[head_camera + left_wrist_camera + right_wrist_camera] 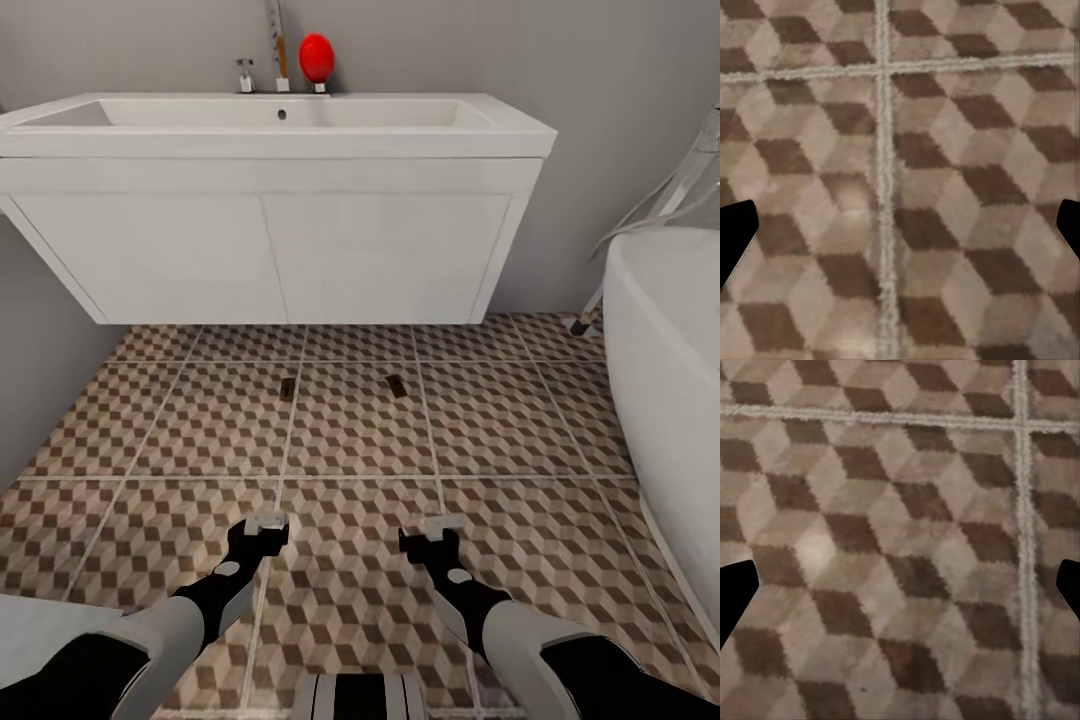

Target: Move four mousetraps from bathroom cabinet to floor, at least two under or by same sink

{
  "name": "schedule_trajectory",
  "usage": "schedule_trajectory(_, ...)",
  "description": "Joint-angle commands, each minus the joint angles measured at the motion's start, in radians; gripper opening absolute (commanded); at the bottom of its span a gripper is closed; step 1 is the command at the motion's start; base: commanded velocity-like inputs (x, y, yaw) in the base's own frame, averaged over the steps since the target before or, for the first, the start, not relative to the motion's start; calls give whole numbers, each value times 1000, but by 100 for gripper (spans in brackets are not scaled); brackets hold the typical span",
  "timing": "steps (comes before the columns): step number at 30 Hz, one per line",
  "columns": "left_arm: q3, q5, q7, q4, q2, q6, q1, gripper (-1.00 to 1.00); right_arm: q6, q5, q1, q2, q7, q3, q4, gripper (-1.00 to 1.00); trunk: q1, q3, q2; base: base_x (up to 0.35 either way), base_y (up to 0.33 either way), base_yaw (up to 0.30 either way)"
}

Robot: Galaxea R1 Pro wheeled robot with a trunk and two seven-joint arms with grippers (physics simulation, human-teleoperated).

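Lying mid-frame on the floor (pixel 350 440) below the sink (pixel 280 125), two mousetraps (pixel 288 388) (pixel 397 385); left gripper (pixel 262 528) and right gripper (pixel 432 532) spread wide, empty.

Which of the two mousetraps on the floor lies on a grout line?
The left mousetrap, sitting on the pale grout line; the right mousetrap lies within a tile.

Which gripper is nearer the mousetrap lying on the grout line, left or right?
Left. The left gripper sits almost straight back from that mousetrap, toward the robot. The right gripper is farther off to the side, closer to the other mousetrap.
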State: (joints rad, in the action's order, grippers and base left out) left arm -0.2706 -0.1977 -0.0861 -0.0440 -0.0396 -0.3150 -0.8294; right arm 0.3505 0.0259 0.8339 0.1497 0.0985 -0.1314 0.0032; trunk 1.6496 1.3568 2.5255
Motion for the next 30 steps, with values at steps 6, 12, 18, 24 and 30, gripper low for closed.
schedule_trajectory(6, -9, -8, -1, 1, -1, -2, -1, 100, 2, 2, 1, 0, 6, -8, 21, 100, -3, -23, -1, 0, 0, 0)
schedule_trajectory(12, -9, -8, 0, 2, -3, -1, -1, 100, 2, 2, 2, 0, 7, -8, 27, 100, -6, -46, -3, 0, 0, 0)
schedule_trajectory(18, -9, -8, 0, 2, -2, -1, -1, 100, 3, 1, 7, -1, 6, -8, 29, 100, -8, -69, -4, 0, 0, 0)
schedule_trajectory(24, -9, -8, 0, 2, -2, -1, -1, 100, 4, 0, 8, -2, 5, -8, 29, 100, -11, -92, -5, 0, 0, 0)
schedule_trajectory(30, -9, -8, 0, 0, -2, -1, -1, 100, 4, 0, 8, -4, 4, -9, 29, 100, -14, -115, -7, 0, 0, 0)
